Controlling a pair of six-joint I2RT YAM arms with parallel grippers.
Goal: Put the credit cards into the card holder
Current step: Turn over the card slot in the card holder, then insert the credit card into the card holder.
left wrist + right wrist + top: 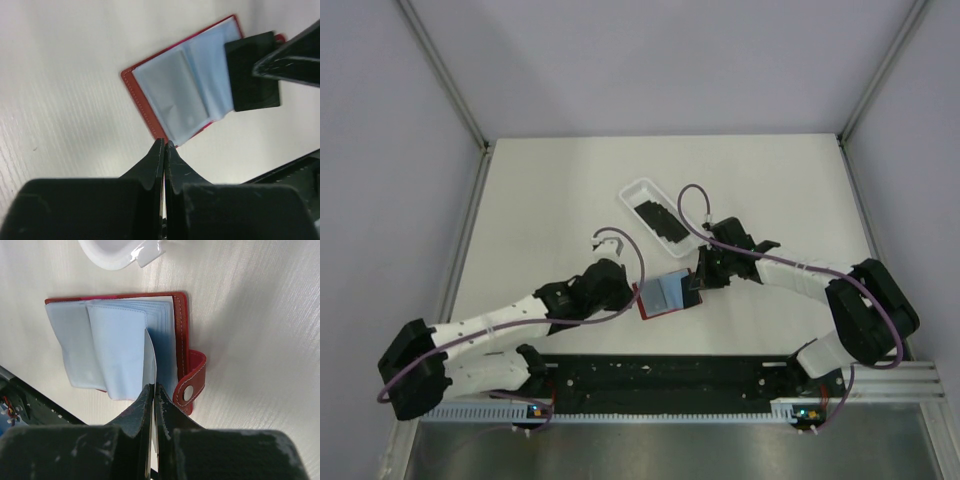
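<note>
The red card holder (pixel 665 293) lies open on the table, its pale blue-grey sleeves (pixel 170 90) facing up. My left gripper (pixel 164 142) is shut, with its tips holding nothing, above the table by the left edge of the red cover. My right gripper (pixel 152 386) is shut on a black credit card (pixel 252 72), which hangs over the right half of the open holder (pixel 115 335). In the right wrist view this card shows only edge-on, standing among the sleeves. More black credit cards (pixel 660 220) lie in a white tray behind.
The white oblong tray (pixel 645 190) sits just behind the holder, and its rim (pixel 120 250) is close to the right gripper. The holder's snap tab (pixel 192 380) sticks out to the right. A black rail (pixel 660 378) runs along the near edge.
</note>
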